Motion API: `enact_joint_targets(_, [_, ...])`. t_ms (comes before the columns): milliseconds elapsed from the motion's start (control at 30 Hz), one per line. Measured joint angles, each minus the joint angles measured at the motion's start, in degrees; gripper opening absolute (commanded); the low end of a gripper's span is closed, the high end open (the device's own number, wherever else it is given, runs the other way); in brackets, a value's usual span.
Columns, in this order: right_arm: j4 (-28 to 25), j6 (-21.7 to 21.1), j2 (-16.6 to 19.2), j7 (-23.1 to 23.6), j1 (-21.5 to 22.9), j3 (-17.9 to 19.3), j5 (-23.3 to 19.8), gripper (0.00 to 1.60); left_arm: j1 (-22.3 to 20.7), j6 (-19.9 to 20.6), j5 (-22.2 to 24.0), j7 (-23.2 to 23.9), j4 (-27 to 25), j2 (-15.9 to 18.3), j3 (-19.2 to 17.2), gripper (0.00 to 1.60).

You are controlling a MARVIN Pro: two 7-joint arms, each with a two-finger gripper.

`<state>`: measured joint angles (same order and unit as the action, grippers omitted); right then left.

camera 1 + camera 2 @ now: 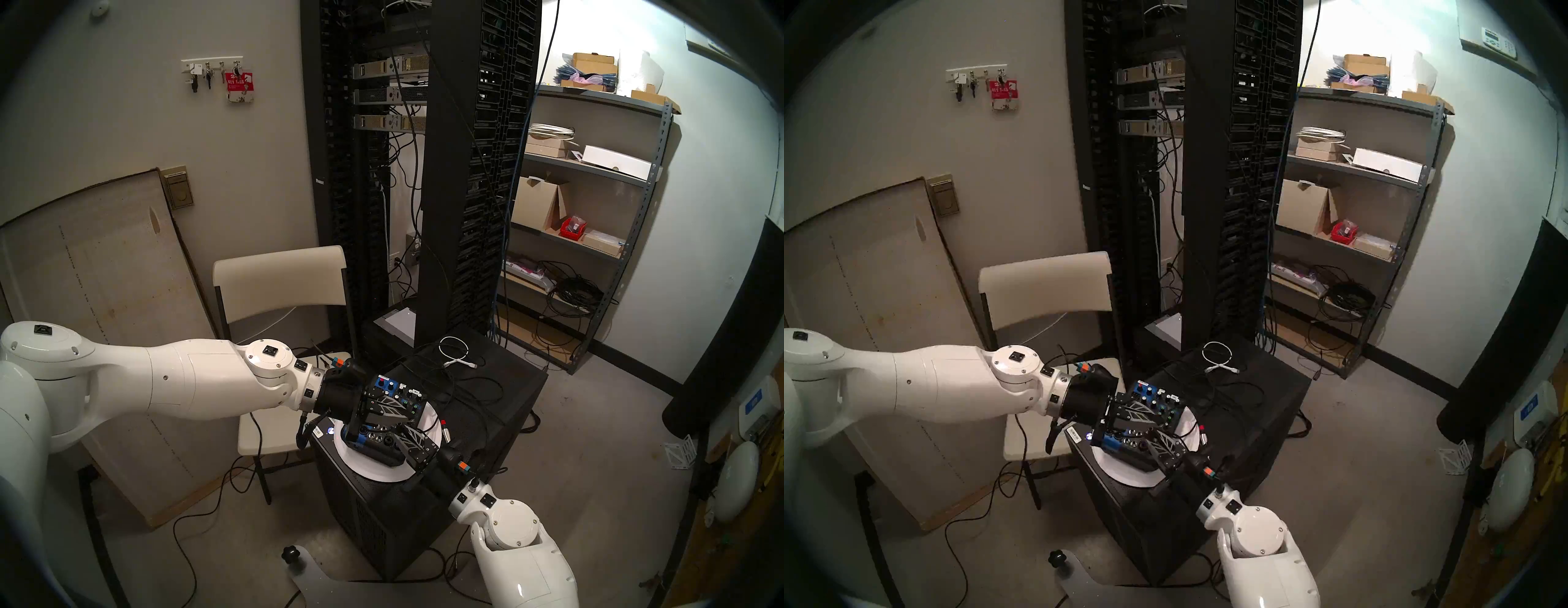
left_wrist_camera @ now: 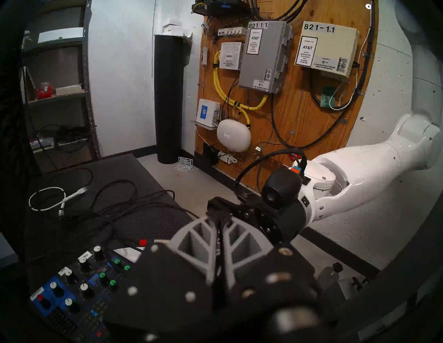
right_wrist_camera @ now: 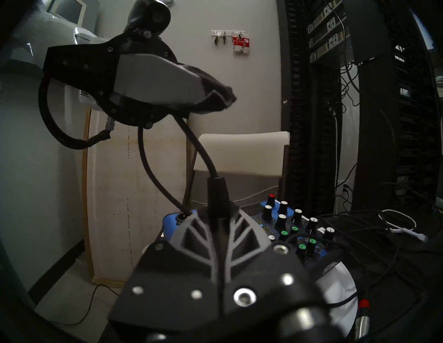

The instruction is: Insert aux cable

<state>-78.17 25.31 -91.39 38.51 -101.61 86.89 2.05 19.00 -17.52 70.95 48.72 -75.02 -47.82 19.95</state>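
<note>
Nearest, the right gripper [image 3: 217,215] is shown closed on the dark plug [image 3: 217,194] of the aux cable [image 3: 201,153]. The plug body is clamped between the grey fingers [image 3: 196,234] and stands up past their tips. The silver pin is hidden, so its direction cannot be told.

From the top of the plug the cable is seen to curve up toward the left gripper [image 2: 219,221], which is held above the mixer [image 3: 294,227]. The fingers of this gripper are drawn together on a thin dark strand, judged to be the same cable.

The mixer is seated on a white plate [image 3: 335,287], and the plate on a black cabinet [image 1: 488,424]. A red-ringed plug [image 3: 363,311] is left at the plate's edge, and a white cable [image 1: 456,350] is coiled farther back on the cabinet. A chair [image 1: 280,280] is placed beyond.

The step in hand is judged to be alignment before insertion: the plug is gripped over the near edge of the mixer but is not yet seated. For the next move, the pin must be turned toward a free socket and lined up with its axis. The plug must then be pressed straight in, with slack given by the left gripper so that the cable is not pulled sideways.
</note>
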Motion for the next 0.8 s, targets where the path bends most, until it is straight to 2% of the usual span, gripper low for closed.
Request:
enact_joint_targets(33, [0.0, 0.0, 0.0, 0.0, 0.0, 0.0, -0.1, 0.0, 0.0, 0.1, -0.2, 0.0, 0.0, 0.0, 0.0, 0.24])
enact_joint_targets(267, [0.1, -0.2, 0.2, 0.3, -0.2, 0.1, -1.0, 0.0, -0.2, 0.6, -1.0, -1.2, -0.5, 0.1, -0.1, 0.22])
enact_joint_targets(400, [0.1, -0.2, 0.3, 0.5, -0.2, 0.2, -1.3, 0.0, -0.3, 0.5, -1.3, -2.0, -0.8, 0.3, -0.3, 0.31])
enact_joint_targets(533, [0.2, -0.3, 0.4, 0.6, -0.3, 0.2, -1.5, 0.0, -0.8, 0.4, -1.4, -2.5, -1.4, 0.8, -0.6, 0.51])
enact_joint_targets(600, [0.3, -0.4, 0.5, 0.6, -0.3, 0.3, -1.4, 0.0, -1.1, 0.3, -1.4, -2.7, -1.7, 1.1, -0.9, 0.46])
enact_joint_targets(667, [0.4, -0.6, 0.6, 0.6, -0.3, 0.4, -1.3, 0.0, -1.5, 0.3, -1.4, -2.7, -2.0, 1.5, -1.2, 0.57])
enact_joint_targets(700, [0.5, -0.7, 0.7, 0.6, -0.4, 0.4, -1.3, 0.0, -1.6, 0.2, -1.4, -2.7, -2.1, 1.6, -1.3, 0.72])
enact_joint_targets(733, [0.5, -0.7, 0.7, 0.6, -0.4, 0.4, -1.2, 0.0, -1.8, 0.2, -1.4, -2.6, -2.2, 1.8, -1.3, 0.78])
enact_joint_targets(767, [0.5, -0.8, 0.7, 0.6, -0.4, 0.4, -1.2, 0.0, -1.9, 0.2, -1.4, -2.6, -2.2, 1.9, -1.4, 1.09])
enact_joint_targets(800, [0.5, -0.8, 0.7, 0.6, -0.4, 0.4, -1.1, 0.0, -2.0, 0.1, -1.4, -2.4, -2.3, 2.0, -1.5, 1.15])
